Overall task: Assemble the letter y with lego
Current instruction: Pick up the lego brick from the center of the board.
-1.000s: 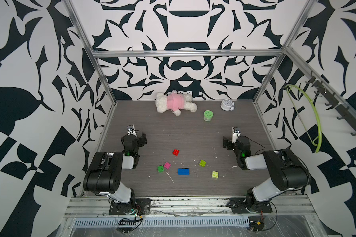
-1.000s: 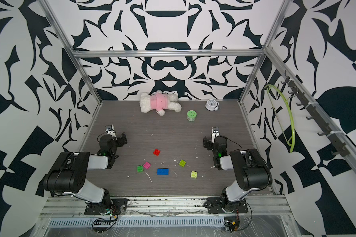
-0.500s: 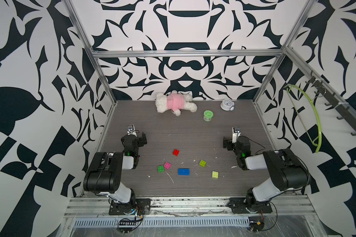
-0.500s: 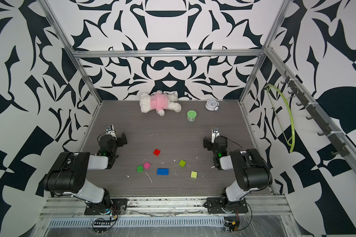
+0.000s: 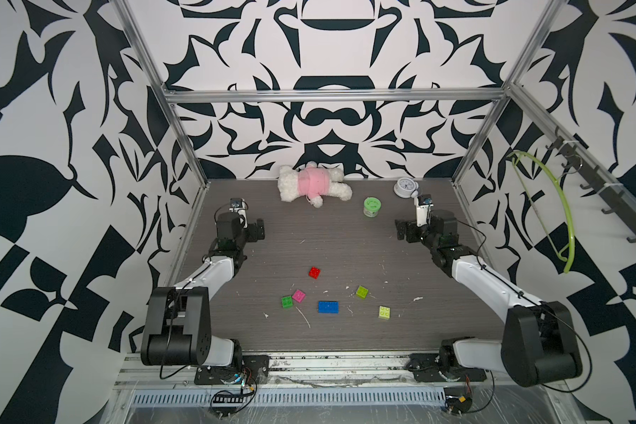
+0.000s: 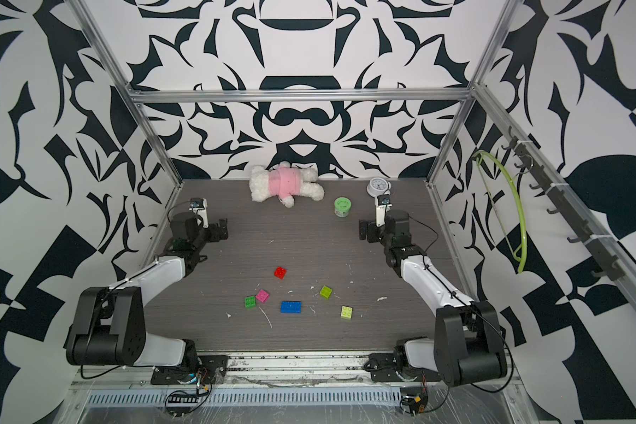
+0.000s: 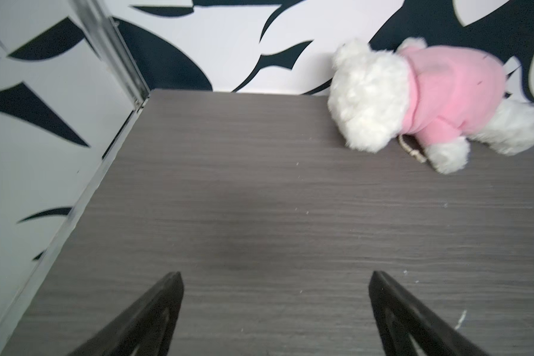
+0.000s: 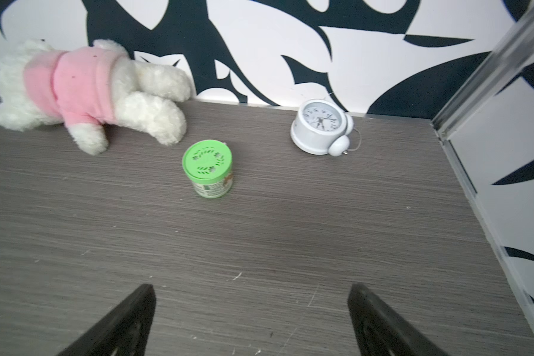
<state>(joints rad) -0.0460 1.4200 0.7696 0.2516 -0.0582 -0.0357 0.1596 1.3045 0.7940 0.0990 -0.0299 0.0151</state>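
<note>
Assembly has not begun. All six bricks lie loose, studs up, on the surface [image 5: 346,249], so the step in hand is the first pick.

The blue brick [image 5: 328,307] lies flat near the front middle. Just beside it, toward the left arm, are the pink brick [image 5: 298,295] and the green brick [image 5: 286,301]; these two are so close that I cannot tell whether they touch. The red brick [image 5: 314,272] sits behind the blue brick, toward the back wall. The lime brick [image 5: 362,292] is near the blue brick on the right arm's side, and the pale yellow-green brick [image 5: 384,312] lies beyond it on that side.

The left gripper [image 5: 258,230] and the right gripper [image 5: 404,231] are both well away from the blue brick, far back and out to either side. Each wrist view shows the fingers [image 7: 154,311] spread wide with only bare surface between them. They hold nothing.

The next move probably calls for one arm to swing back in toward the blue brick. It would then square its open gripper to a brick's flat sides, come down and close. The small bricks leave little room for misalignment.

The plush bear [image 5: 311,183], green-lidded jar [image 5: 371,206] and clock [image 5: 404,187] sit far behind the blue brick.
</note>
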